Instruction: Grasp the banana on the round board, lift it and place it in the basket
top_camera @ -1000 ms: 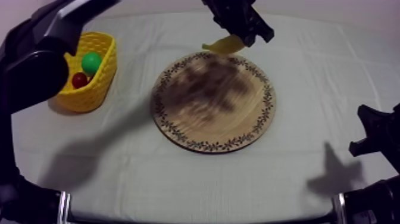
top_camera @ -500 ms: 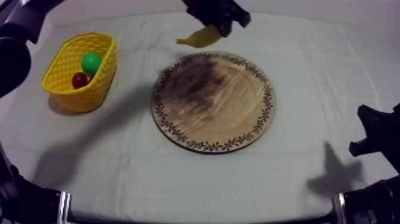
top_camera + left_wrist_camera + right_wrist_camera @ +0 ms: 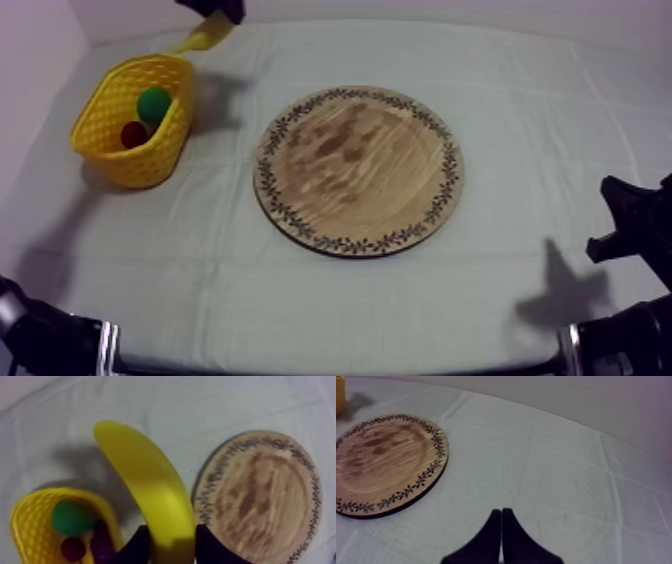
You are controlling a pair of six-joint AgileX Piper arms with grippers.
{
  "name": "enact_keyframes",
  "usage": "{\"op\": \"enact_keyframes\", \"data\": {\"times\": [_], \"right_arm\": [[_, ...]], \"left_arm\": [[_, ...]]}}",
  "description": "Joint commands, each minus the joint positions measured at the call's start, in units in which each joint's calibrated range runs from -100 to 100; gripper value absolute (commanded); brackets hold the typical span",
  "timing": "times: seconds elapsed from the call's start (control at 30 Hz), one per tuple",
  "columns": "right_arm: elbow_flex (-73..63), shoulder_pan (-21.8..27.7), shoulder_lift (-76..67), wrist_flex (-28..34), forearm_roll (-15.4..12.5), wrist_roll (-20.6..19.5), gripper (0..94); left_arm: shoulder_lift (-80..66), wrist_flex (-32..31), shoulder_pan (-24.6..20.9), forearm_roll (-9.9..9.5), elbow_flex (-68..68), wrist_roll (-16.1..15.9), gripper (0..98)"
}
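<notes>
Yellow basket (image 3: 100, 108) holding green fruit (image 3: 153, 104), small red fruit (image 3: 134, 134), banana (image 3: 203, 33) gripped nearby

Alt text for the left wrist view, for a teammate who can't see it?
The left gripper is shut on the banana, held up beside the yellow basket. The basket holds a green fruit and a small red fruit; the round wooden board lies on the cloth at the banana's other side.
</notes>
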Motion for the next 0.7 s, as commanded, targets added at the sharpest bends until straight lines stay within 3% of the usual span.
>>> {"op": "enact_keyframes", "data": {"times": [0.0, 0.37, 0.67], "right_arm": [[0.1, 0.0, 0.0, 0.0, 0.0, 0.0, 0.2], [0.1, 0.0, 0.0, 0.0, 0.0, 0.0, 0.2], [0.1, 0.0, 0.0, 0.0, 0.0, 0.0, 0.2]], "left_arm": [[-1.4, 0.0, -3.7, -0.26, 2.5, -0.1, 24.8], [-8.1, 0.0, -11.9, -0.57, 12.2, -0.5, 25.2], [-10.9, 0.0, -14.0, -0.50, 19.2, -0.2, 26.1]]}}
